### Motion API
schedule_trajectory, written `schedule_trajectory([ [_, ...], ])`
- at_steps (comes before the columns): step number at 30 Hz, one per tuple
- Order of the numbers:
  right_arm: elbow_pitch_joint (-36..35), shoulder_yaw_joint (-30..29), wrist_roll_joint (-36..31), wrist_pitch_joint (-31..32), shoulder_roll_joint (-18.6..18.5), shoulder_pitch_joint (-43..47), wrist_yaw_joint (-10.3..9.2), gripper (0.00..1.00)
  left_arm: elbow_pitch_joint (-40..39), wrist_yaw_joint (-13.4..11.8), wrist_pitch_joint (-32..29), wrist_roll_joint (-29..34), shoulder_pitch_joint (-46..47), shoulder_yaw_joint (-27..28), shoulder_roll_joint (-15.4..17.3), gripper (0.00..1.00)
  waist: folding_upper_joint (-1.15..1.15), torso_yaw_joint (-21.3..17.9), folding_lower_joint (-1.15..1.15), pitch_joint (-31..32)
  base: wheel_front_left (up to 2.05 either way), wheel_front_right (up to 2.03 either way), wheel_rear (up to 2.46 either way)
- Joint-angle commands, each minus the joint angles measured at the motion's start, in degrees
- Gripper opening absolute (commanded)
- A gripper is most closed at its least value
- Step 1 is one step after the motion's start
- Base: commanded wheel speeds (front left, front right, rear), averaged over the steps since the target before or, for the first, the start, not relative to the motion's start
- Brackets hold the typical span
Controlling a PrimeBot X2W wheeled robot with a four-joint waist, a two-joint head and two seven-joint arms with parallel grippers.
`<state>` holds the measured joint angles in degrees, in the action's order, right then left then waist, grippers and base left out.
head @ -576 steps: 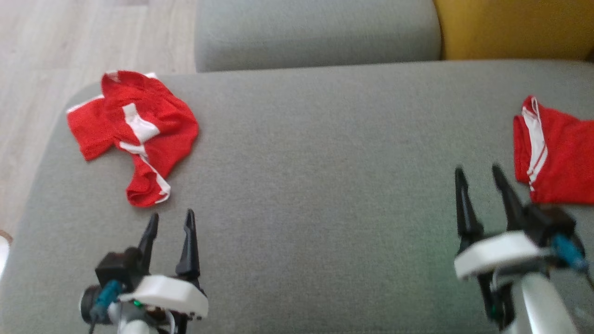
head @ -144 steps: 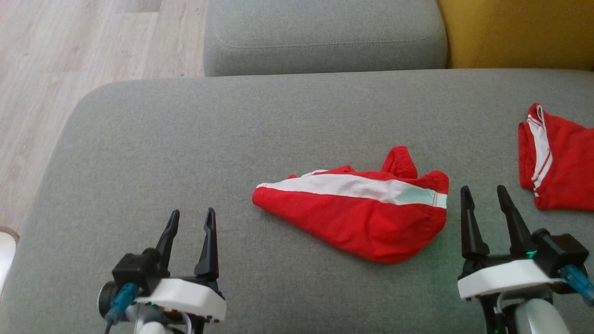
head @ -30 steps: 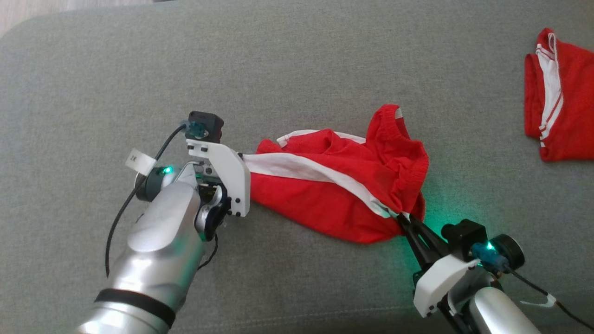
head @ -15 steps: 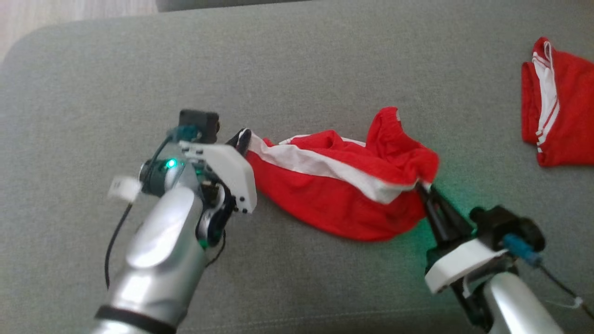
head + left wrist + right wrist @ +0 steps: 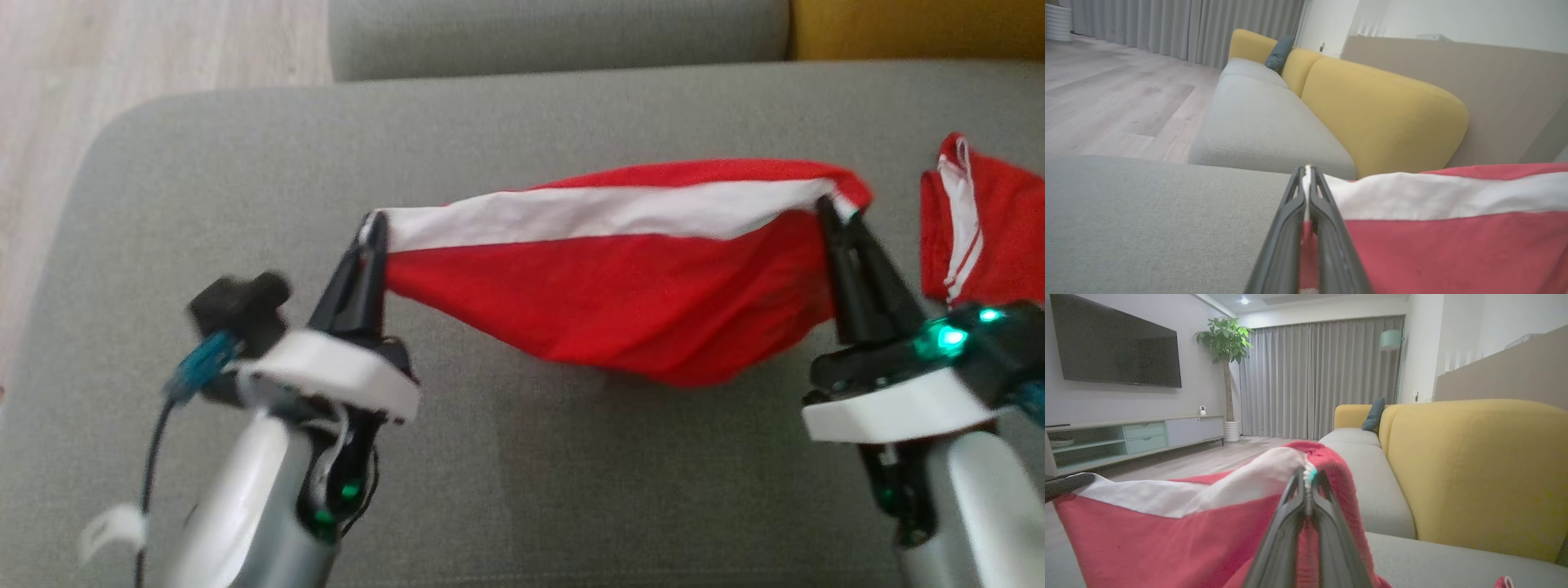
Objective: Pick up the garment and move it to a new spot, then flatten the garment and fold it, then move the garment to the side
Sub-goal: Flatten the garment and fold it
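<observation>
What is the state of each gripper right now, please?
Left gripper: closed on the red garment, left end.
Right gripper: closed on the same garment, right end.

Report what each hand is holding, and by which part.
Both hold the red garment, stretched between them. The left hand pinches one end of its white stripe, and the right hand pinches the other end.

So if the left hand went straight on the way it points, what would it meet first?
Probably the far grey seat cushion, near the yellow backrest; depth is unclear. The left hand is shut on the red shorts.
</observation>
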<state>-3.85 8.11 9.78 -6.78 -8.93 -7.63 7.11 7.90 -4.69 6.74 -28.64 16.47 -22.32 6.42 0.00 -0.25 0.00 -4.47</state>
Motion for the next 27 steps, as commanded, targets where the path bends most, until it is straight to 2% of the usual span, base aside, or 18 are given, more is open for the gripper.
schedule_trajectory([
  [1, -3.87, 0.18, 0.45, 0.52, -0.86, -0.94, 0.37, 0.0, -4.35, -0.56, 1.11, -0.16, 0.56, 2.84, 1.58, 0.0, 0.0, 0.35, 0.0, 1.74, 0.0, 0.0, 0.0],
  [7, -12.87, -1.44, 1.02, 3.31, -1.11, 1.06, 0.37, 0.0, -16.12, -2.05, 2.53, 0.48, -3.48, 4.15, 3.43, 0.0, 0.0, 0.13, 0.0, 4.92, 0.0, 0.0, 0.0],
  [15, -21.34, -1.93, 0.77, 7.57, -2.41, 0.69, 0.37, 0.0, -27.57, -2.92, -1.79, 3.12, -0.06, 5.01, 7.31, 0.0, 0.0, -0.29, 0.0, 5.22, 0.0, 0.0, 0.0],
  [23, -20.49, 0.72, 2.21, 10.4, -3.74, -3.78, 0.37, 0.0, -27.03, -1.59, -6.05, 3.61, 8.93, 6.46, 10.03, 0.0, 0.0, -0.69, 0.0, 2.79, 0.0, 0.0, 0.0],
  [27, -13.57, 3.47, 4.21, 10.8, -4.64, -11.77, 0.37, 0.0, -20.8, 0.06, -7.8, 3.9, 16.82, 7.0, 11.29, 0.0, 0.0, -1.01, 0.0, -0.8, 0.0, 0.0, 0.0],
])
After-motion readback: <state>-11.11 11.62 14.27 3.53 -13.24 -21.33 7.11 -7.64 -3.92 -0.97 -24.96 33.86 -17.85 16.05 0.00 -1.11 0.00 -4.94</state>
